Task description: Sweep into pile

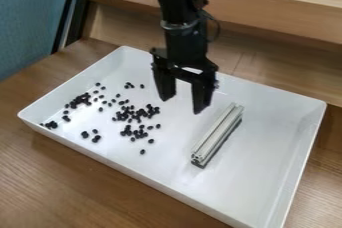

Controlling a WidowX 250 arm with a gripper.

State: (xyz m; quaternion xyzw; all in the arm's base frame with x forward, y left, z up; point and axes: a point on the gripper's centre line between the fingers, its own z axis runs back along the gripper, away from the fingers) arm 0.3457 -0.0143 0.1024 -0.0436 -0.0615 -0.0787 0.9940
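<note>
"Right, nearest first. What's at the bottom?"

"Wooden desk (40, 182), lower left and along the bottom. White tray (133, 168) on it, set at a slant, near corner at bottom right."

"In the tray?"

"Silver grooved bar (217, 134), right of centre, lying flat, near end toward lower centre, far end tipped toward upper right."

"And the stuff to sweep?"

"Black bits (133, 116), left half of the tray. Loose scatter: clumps around left of centre, a smaller clump at far left, strays between."

"Tool?"

"The tool (183, 103), just above centre, hanging down from the black arm (182, 37). Wide, fingers well apart, nothing between. Bits on its left, bar near on its right, both apart from it."

"Back?"

"Wooden ledge (280, 14) upper right, blue fabric (27, 22) upper left. Next."
</note>
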